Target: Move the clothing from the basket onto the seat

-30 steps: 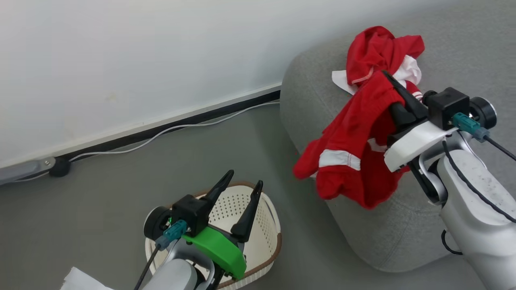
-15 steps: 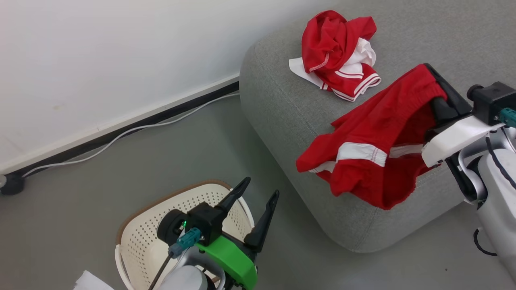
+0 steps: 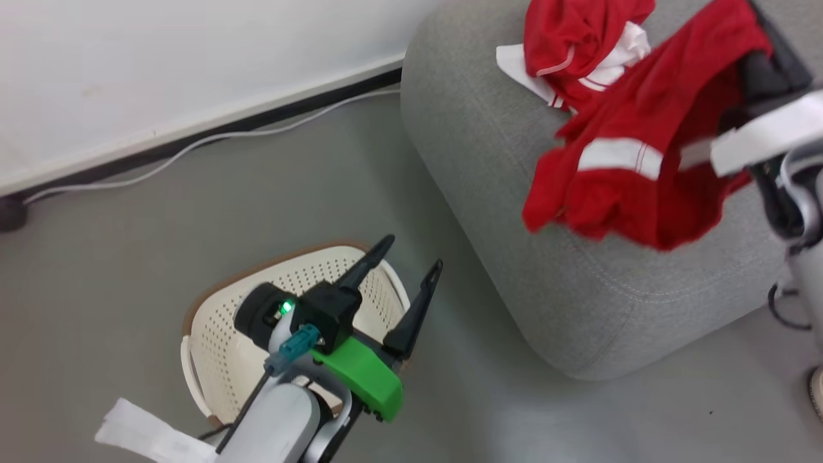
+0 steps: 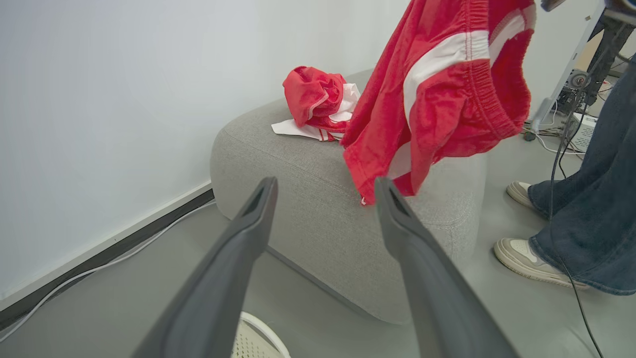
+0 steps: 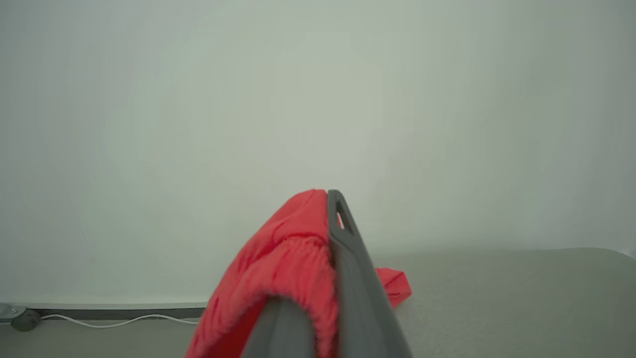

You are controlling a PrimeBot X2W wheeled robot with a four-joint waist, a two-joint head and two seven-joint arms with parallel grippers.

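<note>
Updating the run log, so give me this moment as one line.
right end effector: shut on red shorts, above seat | left end effector: open, over basket | crumpled red garment: on seat

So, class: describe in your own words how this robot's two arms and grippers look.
Left gripper: two long dark tapering fingers on a black block with a lit green light, a green plastic cover, a teal plug with dark cable, pale grey forearm. Right gripper: like dark fingers, but a white cover; pale arm, black cable.
</note>
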